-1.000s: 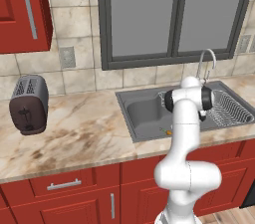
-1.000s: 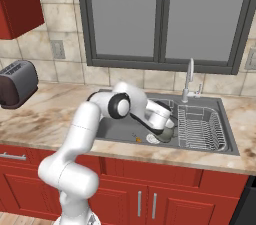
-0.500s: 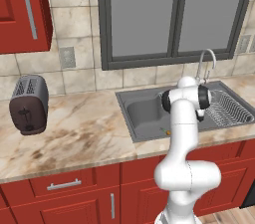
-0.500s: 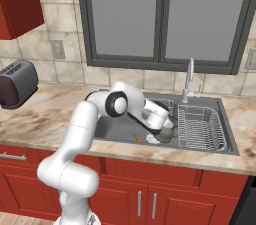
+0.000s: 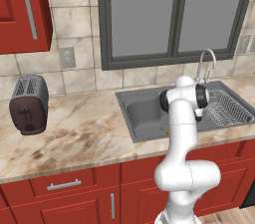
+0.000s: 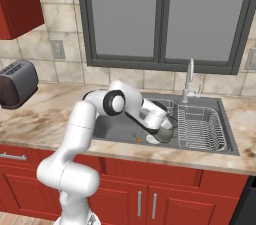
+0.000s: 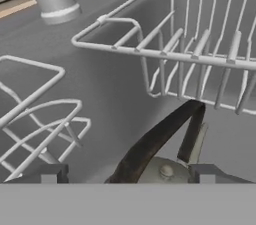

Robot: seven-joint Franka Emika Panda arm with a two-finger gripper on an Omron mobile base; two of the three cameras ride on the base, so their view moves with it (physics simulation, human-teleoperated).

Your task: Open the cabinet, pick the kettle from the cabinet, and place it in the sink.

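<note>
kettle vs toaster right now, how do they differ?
Place: the kettle sits low in the sink beside the wire rack, while the toaster stands on the counter far to the left.
Shape and colour: the kettle is a squat grey-green dome with a dark arched handle; the toaster is a taller, boxy grey-brown body with slots on top.
Contact: the end effector is at the kettle; the toaster stands alone.
Both are upright.

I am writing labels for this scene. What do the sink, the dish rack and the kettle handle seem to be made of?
The sink looks like matte grey steel, with an even dull sheen. The dish rack seems thin pale metal wire, perhaps coated. The kettle handle is dark and matte, probably plastic, though the render leaves it open.
</note>
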